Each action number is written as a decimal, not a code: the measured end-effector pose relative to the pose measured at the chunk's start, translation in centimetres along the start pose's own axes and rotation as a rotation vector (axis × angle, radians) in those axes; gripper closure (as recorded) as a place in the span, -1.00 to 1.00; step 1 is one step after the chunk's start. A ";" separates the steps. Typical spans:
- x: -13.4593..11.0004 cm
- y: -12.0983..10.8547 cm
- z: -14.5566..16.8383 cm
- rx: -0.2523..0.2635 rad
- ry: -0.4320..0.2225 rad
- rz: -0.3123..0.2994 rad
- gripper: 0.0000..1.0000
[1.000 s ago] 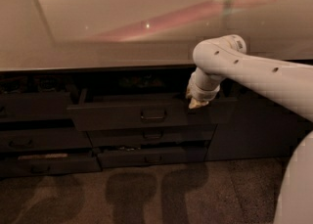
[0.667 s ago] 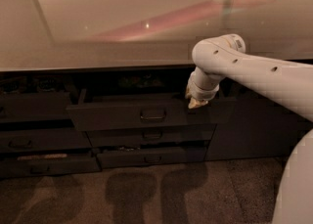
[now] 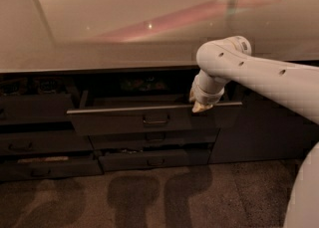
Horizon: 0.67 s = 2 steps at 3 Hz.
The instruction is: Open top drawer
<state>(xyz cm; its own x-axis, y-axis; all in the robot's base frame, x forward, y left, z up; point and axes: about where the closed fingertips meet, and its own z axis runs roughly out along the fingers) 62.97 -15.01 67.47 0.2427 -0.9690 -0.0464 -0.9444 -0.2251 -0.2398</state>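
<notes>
Counter (image 3: 124,48) fills the whole top half of the view, pale and glossy, with the dark cabinetry tucked under its edge. The robot's white arm (image 3: 269,80) comes in from the right and bends down toward the drawer fronts. The top drawer (image 3: 119,122) sits right under the counter lip in the middle of the run. It's standing partway out, pale top rim well proud of its neighbours, so I'd say the job is well along but probably not finished. The lower drawers (image 3: 154,158) beneath it look cracked open a bit too. The gripper (image 3: 200,104) is down at the right part of the top drawer's rim, either touching it or just inside it, can't say which. Honestly can't tell if the jaws are open or closed either. The small loop handle (image 3: 156,119) sits at the centre of the front with nothing on it.

Handling-wise it's a stiff panel front on slides, probably a bit heavy being that wide, nothing fragile. Pulling from 1 end could rack it sideways, so I'd go for the centre handle, or hook the rim nearer the middle, and pull straight out
</notes>
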 end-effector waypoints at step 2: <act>-0.3 1.0 -0.3 -0.005 -0.002 -0.007 1.00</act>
<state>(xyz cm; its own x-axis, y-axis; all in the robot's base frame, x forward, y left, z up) 61.94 -14.99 67.50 0.2496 -0.9672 -0.0470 -0.9437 -0.2321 -0.2356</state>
